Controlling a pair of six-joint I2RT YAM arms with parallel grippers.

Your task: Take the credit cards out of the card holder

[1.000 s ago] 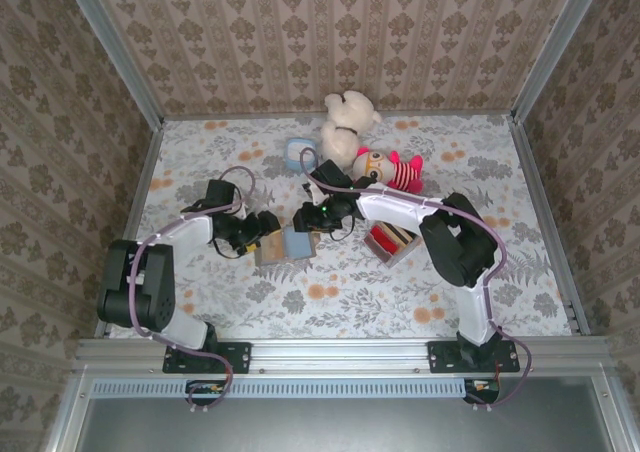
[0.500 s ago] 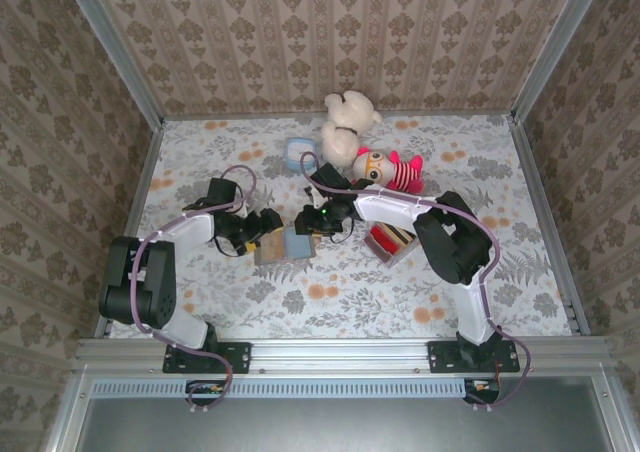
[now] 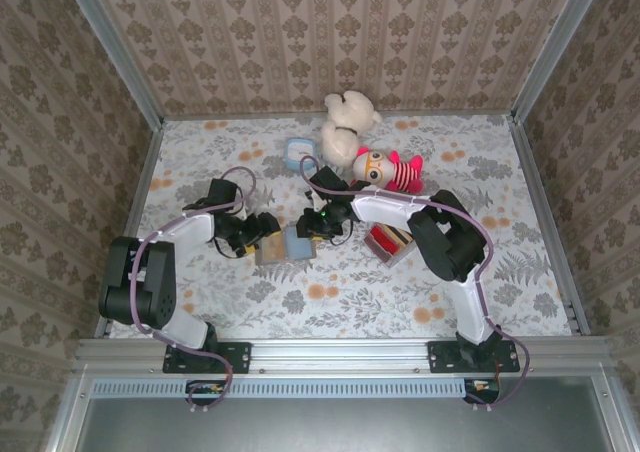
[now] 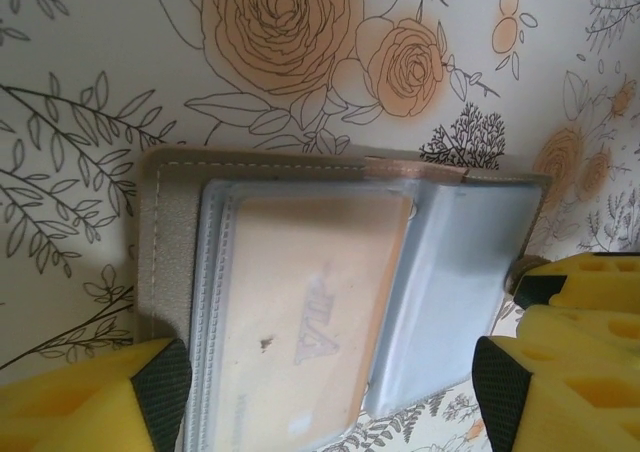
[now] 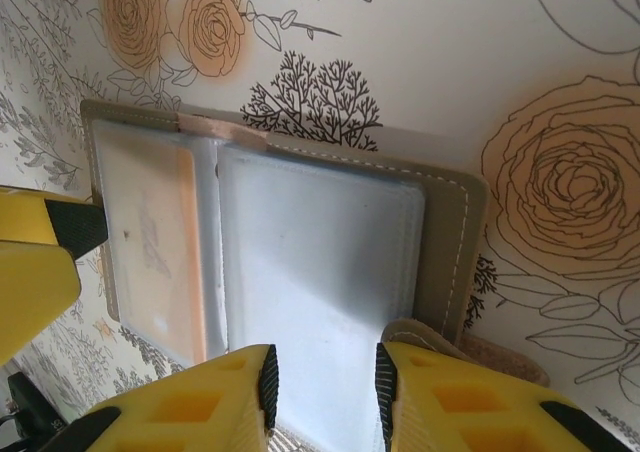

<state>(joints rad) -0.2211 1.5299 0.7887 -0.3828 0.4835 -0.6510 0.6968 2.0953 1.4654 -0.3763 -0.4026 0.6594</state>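
Seen from above, the card holder (image 3: 286,244) lies open on the flowered table (image 3: 480,182). The left gripper (image 3: 268,228) is at its left edge and the right gripper (image 3: 310,227) at its right. The left wrist camera shows its own fingers spread wide on either side of the holder, grasping nothing, with an orange card (image 4: 310,302) under clear plastic. The right wrist camera shows jaws narrowly parted above the light blue card (image 5: 320,262), gripping nothing.
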